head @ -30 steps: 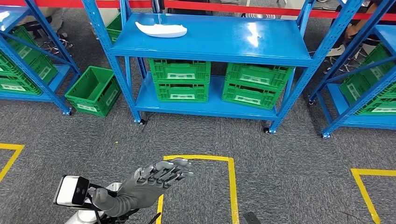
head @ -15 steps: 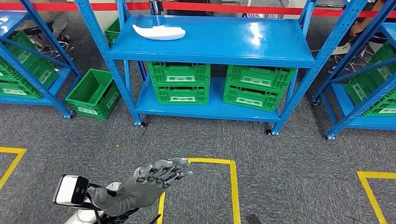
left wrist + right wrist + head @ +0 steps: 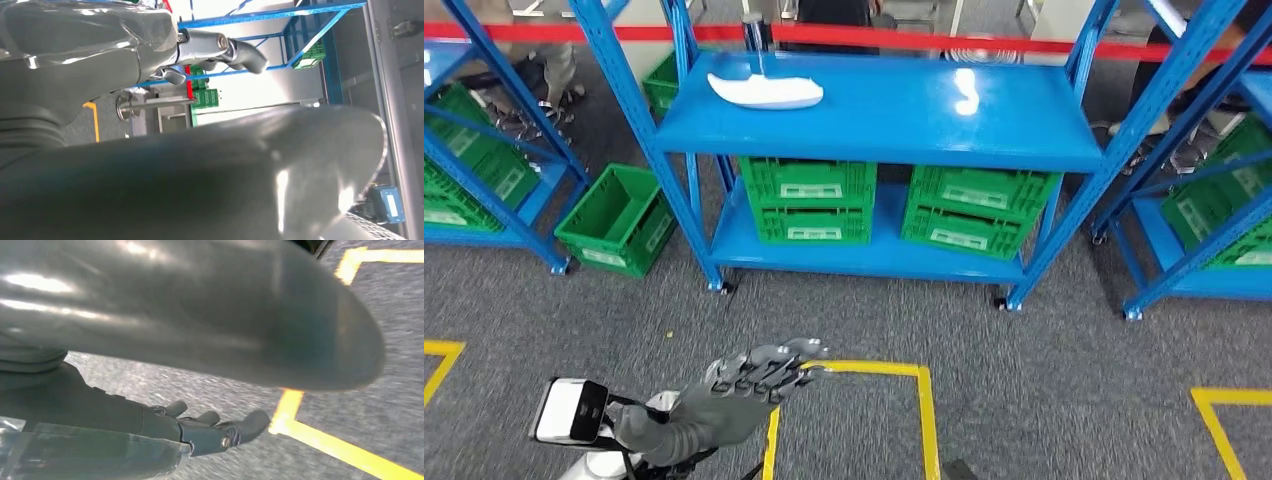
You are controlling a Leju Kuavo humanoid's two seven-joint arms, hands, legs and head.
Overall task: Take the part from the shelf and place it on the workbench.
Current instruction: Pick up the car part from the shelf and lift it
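The white curved part (image 3: 766, 91) lies at the left end of the top board of the blue shelf (image 3: 944, 125), straight ahead in the head view. My left hand (image 3: 746, 390) is raised low in front of me, well short of the shelf, fingers stretched forward and apart, holding nothing. In the left wrist view its fingers (image 3: 235, 49) point toward blue racks. My right hand (image 3: 205, 430) hangs over the grey carpet, fingers loosely extended and empty, with its thumb (image 3: 215, 315) large in the foreground.
Green crates (image 3: 809, 197) (image 3: 974, 207) stand on the shelf's lower board. An open green bin (image 3: 614, 218) sits on the floor to the left. More blue racks flank both sides. Yellow tape (image 3: 921, 400) marks a square on the carpet. A red barrier (image 3: 894, 38) and people stand behind.
The whole picture has shifted: the camera has moved, so the shelf sits a little lower and more of the background shows. My left hand keeps its raised, spread pose.
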